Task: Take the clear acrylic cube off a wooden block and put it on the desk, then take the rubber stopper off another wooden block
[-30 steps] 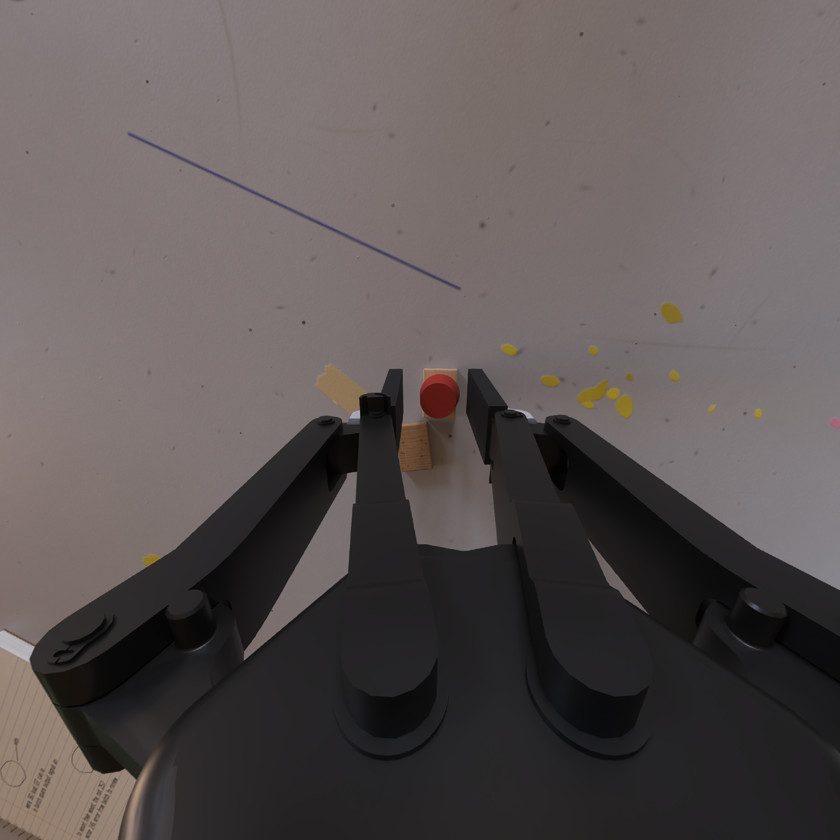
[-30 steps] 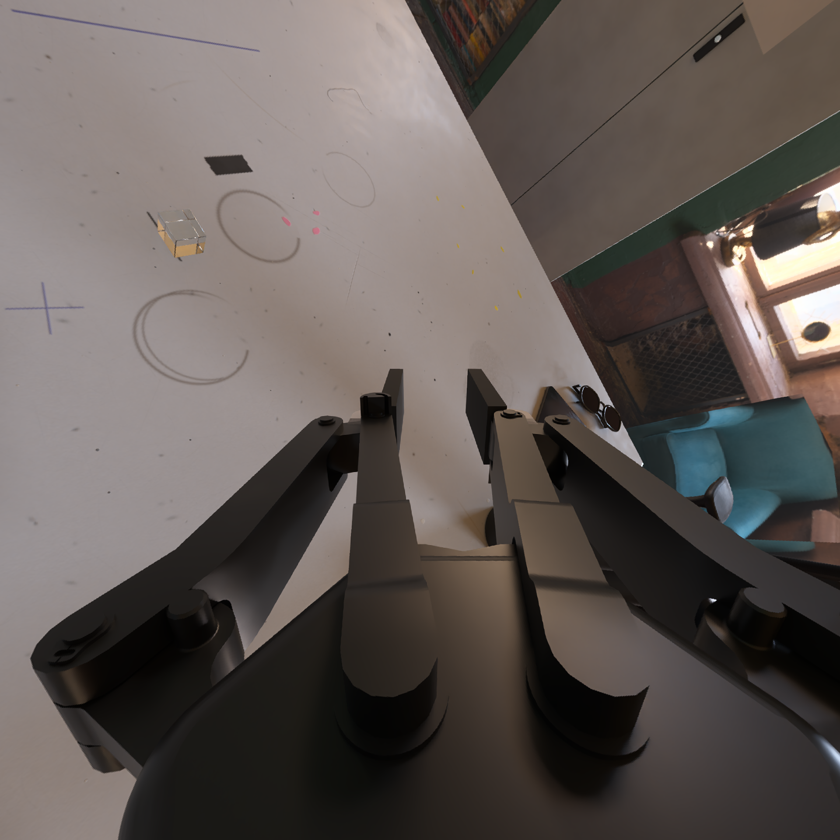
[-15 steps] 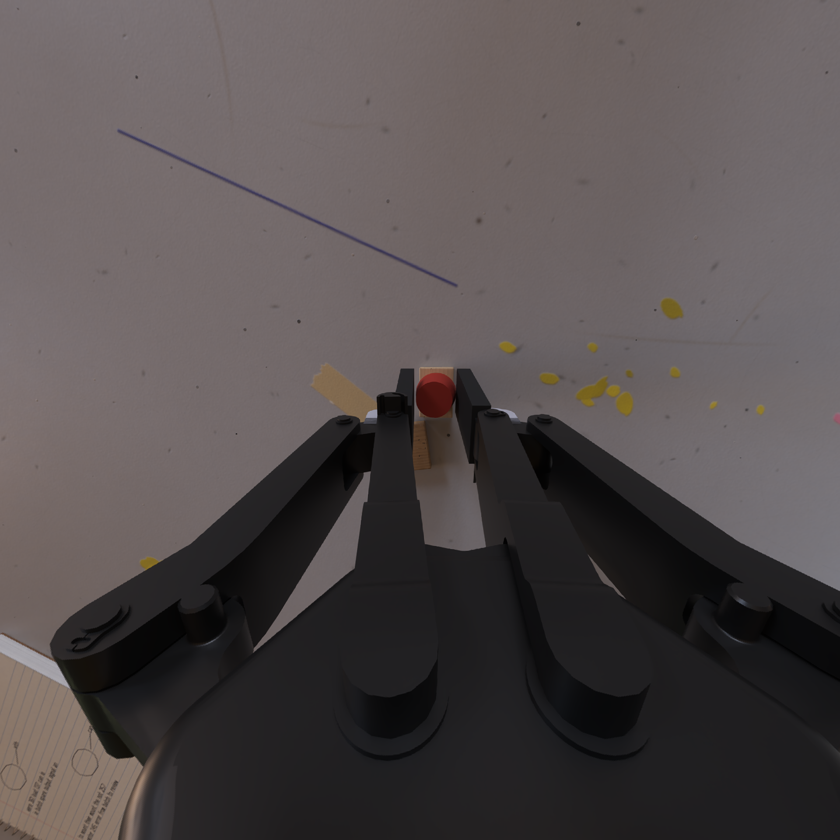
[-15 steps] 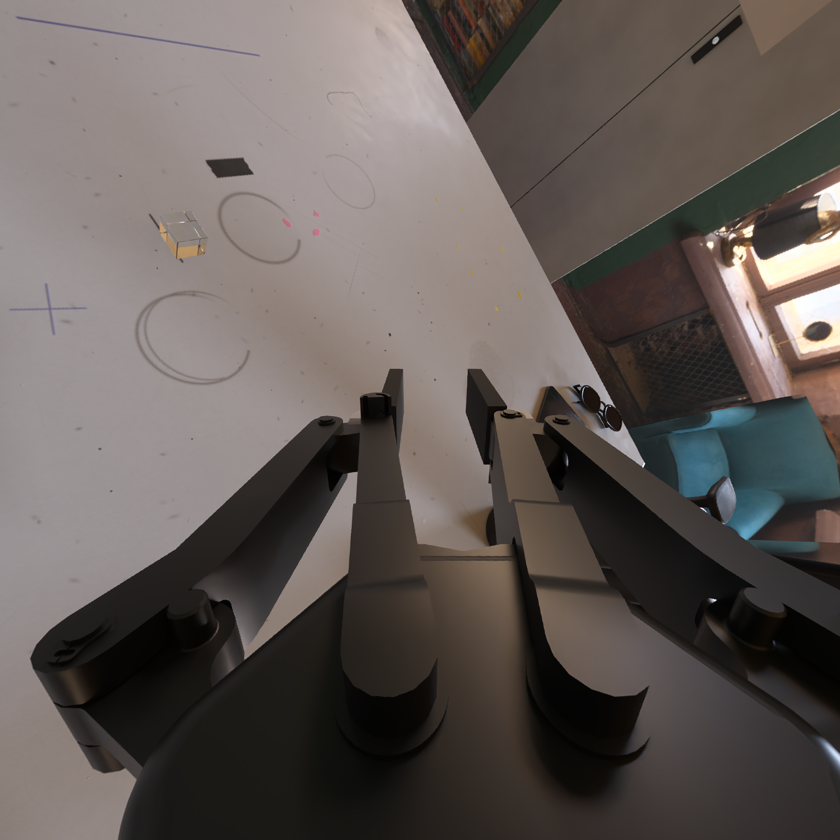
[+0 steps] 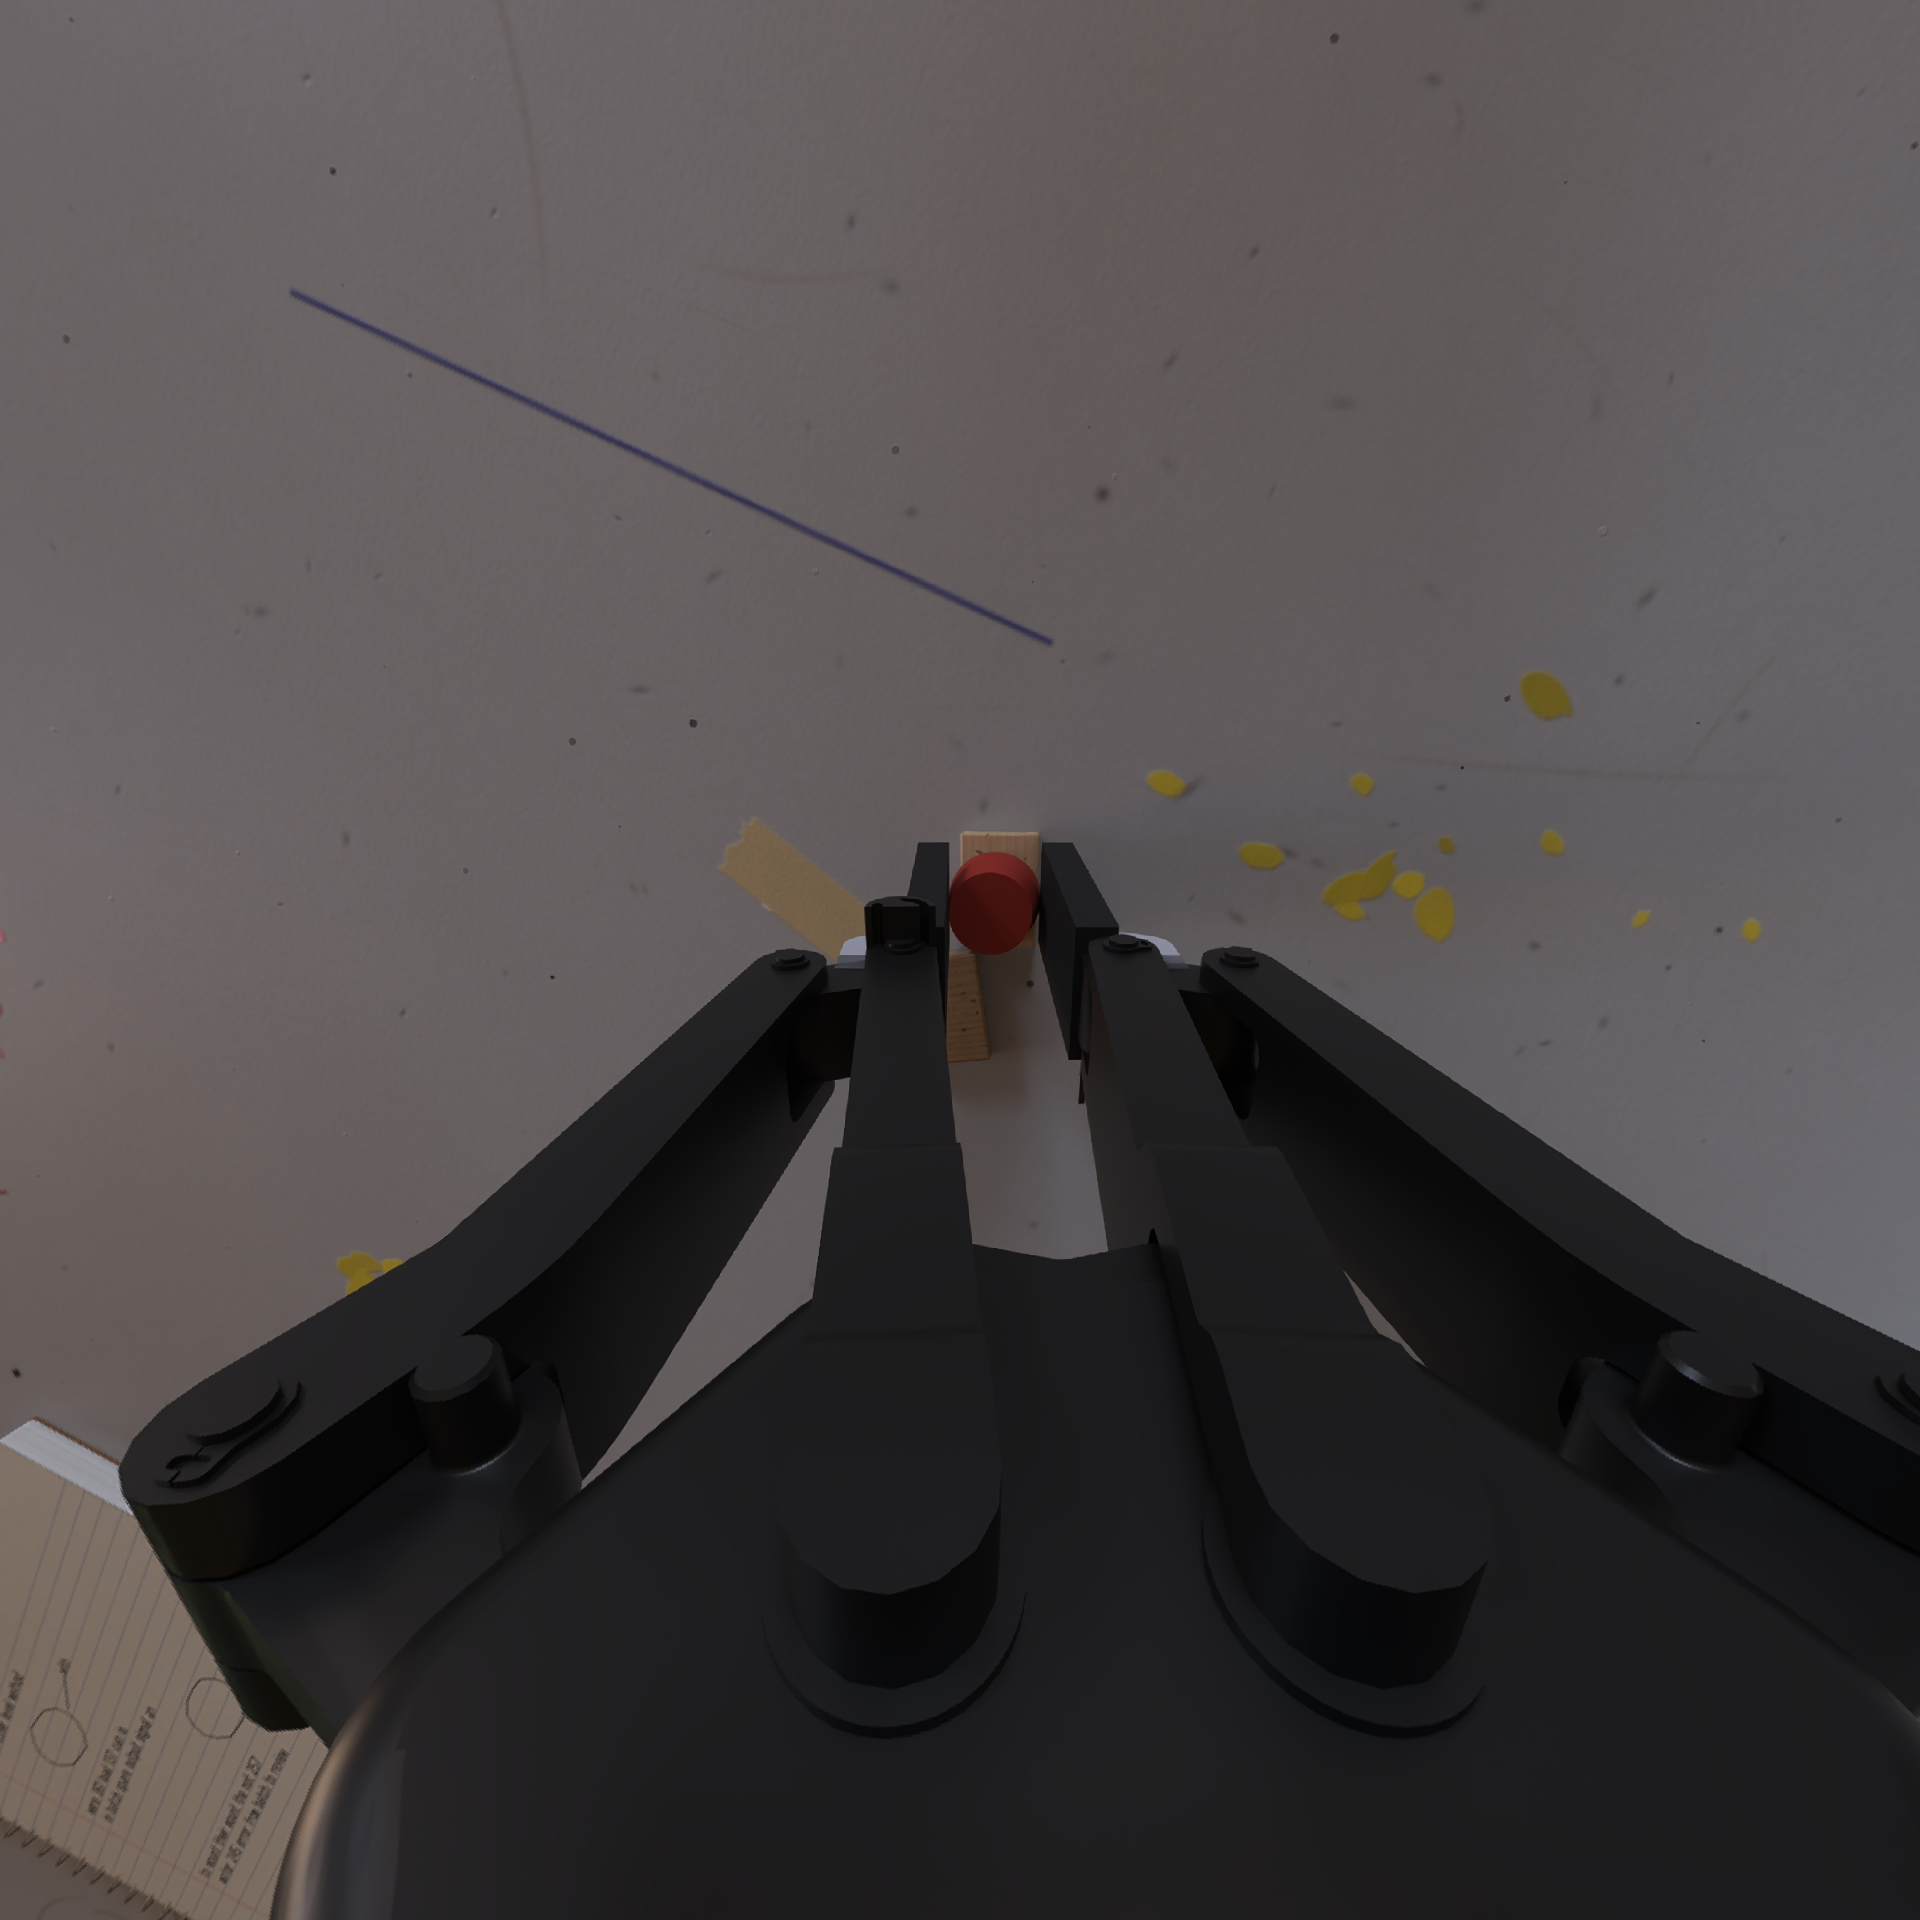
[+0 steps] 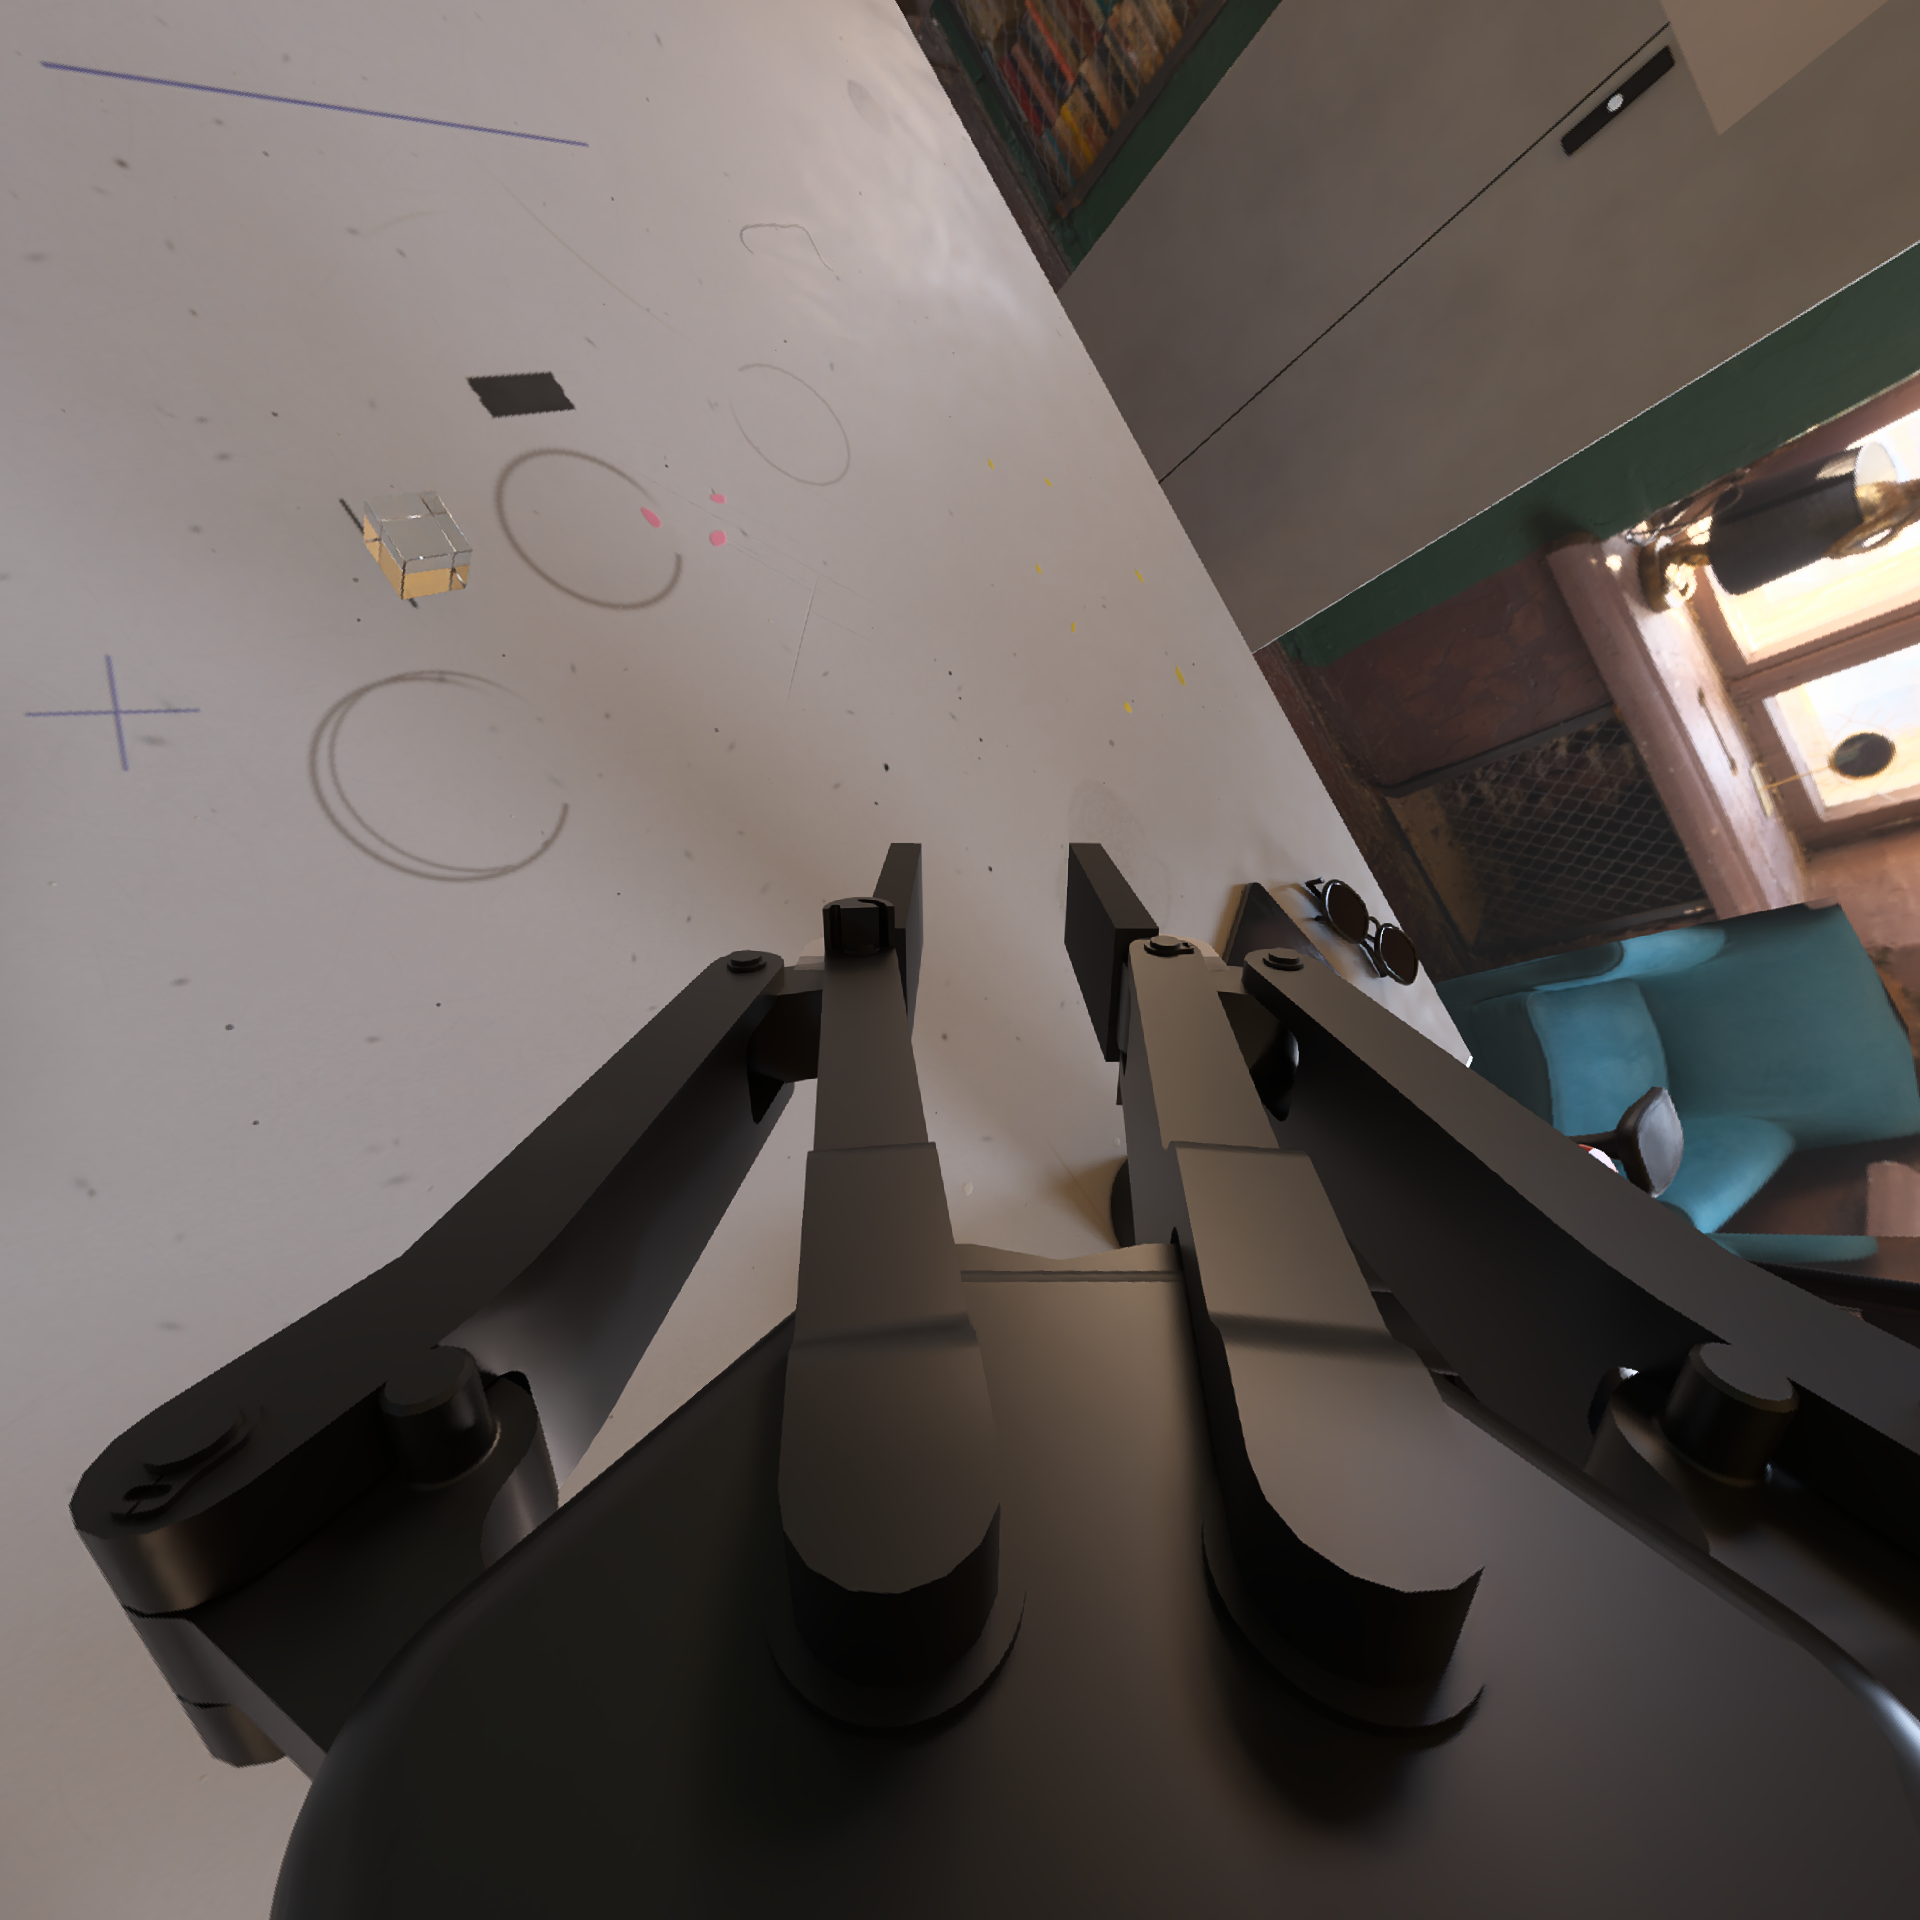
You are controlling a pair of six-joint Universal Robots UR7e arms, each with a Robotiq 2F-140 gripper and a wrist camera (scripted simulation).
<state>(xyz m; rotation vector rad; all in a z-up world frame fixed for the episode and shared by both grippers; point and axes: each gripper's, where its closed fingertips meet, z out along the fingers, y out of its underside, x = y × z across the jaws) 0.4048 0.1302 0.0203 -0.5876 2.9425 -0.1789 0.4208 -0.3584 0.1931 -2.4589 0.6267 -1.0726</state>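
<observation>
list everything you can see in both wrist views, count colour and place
rubber stopper: 1, red, between the left gripper's fingers, over a wooden block
wooden block: 1, tan, under the stopper
second wooden piece: 1, tan, nearer the camera, partly hidden
tape strip: 1, beige, on the desk left of the stopper
notepad: 1, lined, bottom left corner
acrylic cube: 1, clear, on a tan block, far left
black patch: 1, beyond the cube
sunglasses: 1, dark, at the desk edge
desk: 1, whitish, stained
armchair: 1, teal, off the desk
left gripper: shut on the stopper
right gripper: open, empty
</observation>
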